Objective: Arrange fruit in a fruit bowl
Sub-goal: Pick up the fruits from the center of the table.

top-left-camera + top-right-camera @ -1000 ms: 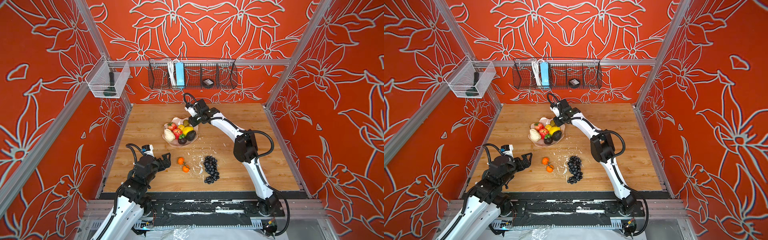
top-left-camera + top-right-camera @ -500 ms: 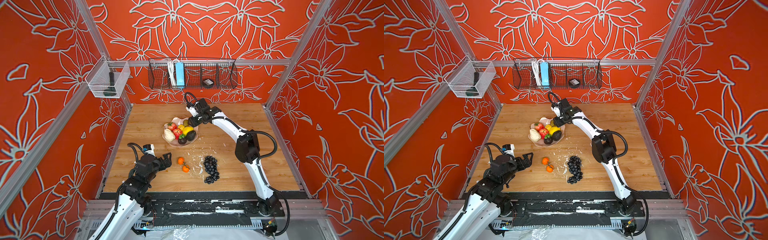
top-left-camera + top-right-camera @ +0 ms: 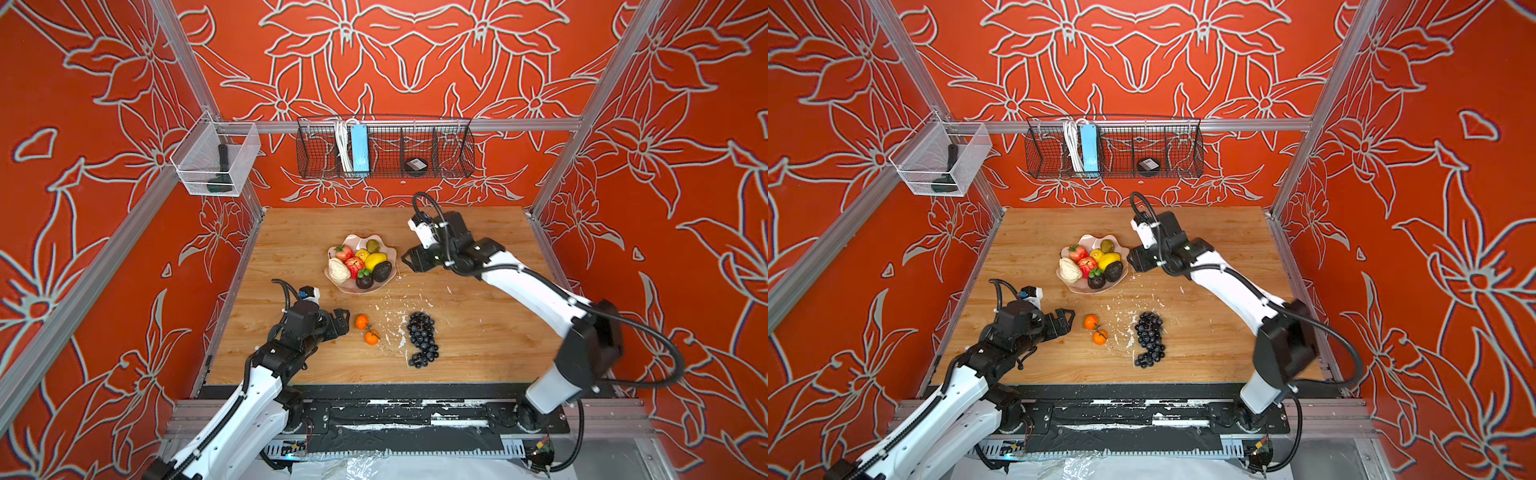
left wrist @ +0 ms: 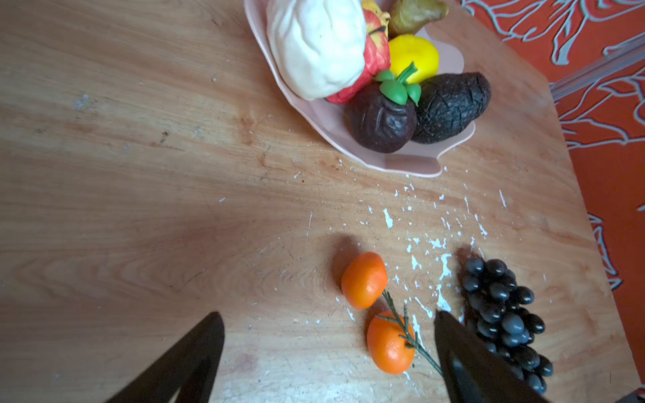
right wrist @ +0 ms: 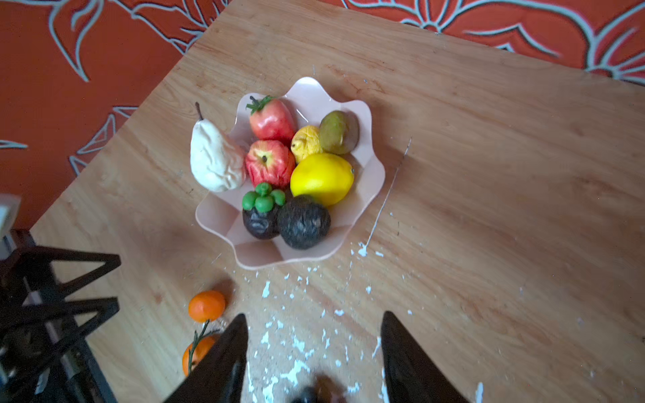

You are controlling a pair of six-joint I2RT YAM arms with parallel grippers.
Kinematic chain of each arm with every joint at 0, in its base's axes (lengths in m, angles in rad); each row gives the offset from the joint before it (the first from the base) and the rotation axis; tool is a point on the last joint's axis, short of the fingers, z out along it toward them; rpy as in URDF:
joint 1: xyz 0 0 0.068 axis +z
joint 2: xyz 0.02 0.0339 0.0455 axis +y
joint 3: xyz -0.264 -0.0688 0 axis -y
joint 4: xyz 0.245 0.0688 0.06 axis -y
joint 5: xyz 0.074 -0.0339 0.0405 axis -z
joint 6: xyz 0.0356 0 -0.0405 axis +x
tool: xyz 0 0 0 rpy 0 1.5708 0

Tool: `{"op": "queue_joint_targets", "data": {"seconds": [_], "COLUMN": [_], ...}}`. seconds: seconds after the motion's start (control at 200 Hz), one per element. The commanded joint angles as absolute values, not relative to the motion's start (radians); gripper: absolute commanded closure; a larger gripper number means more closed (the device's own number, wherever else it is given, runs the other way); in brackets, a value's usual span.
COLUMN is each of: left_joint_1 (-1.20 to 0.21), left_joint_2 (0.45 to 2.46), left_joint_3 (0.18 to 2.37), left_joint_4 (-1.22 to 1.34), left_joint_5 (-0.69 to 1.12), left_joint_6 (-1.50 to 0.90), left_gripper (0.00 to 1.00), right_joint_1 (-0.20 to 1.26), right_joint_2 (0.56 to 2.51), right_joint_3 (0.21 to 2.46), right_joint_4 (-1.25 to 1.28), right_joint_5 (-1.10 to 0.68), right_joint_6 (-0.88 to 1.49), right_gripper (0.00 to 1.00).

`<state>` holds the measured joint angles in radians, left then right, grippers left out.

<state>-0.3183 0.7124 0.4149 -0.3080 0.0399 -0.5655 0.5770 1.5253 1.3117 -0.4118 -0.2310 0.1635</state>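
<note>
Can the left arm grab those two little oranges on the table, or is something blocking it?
Probably yes. The left hand is open, right beside the two oranges, with only bare table between them. The grapes lie on the oranges' far side, not in the way.

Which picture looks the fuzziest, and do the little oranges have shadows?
Right wrist view: fuzziest, the fruit bowl slightly smeared. Left wrist view: the oranges look sharp, with soft dark shadows on the table; the left gripper is a dark, soft-edged shape. Both top views: crisp, evenly lit.
</note>
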Motion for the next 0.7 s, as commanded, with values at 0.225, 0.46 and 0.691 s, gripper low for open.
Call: {"op": "queue_joint_targets", "data": {"seconds": [0.225,0.46,0.691], "left_joint_1": [-0.501,-0.641,-0.775], "left_joint_2": [0.823,0.959,1.141], "left_joint_3": [0.608,0.773,0.905], "left_joint_4": [-0.516,-0.777,-0.919], "left_joint_5": [-0.004,-0.098,-0.129], "left_joint_6": [-0.633,-0.702,-0.797], "left_gripper": [0.10,0.14,0.18], "right_joint_1": [0.574,0.574,0.573], "right_joint_2": [1.014,0.811,0.689], "right_joint_3": [0.741,0.514,0.340], "right_joint_4": [-0.263,-0.221,-0.031], "right_joint_5": [-0.119,-0.043,0.009], "right_joint_6": [0.312,0.342,0.419], "right_gripper": [0.35,0.35,0.31]}}
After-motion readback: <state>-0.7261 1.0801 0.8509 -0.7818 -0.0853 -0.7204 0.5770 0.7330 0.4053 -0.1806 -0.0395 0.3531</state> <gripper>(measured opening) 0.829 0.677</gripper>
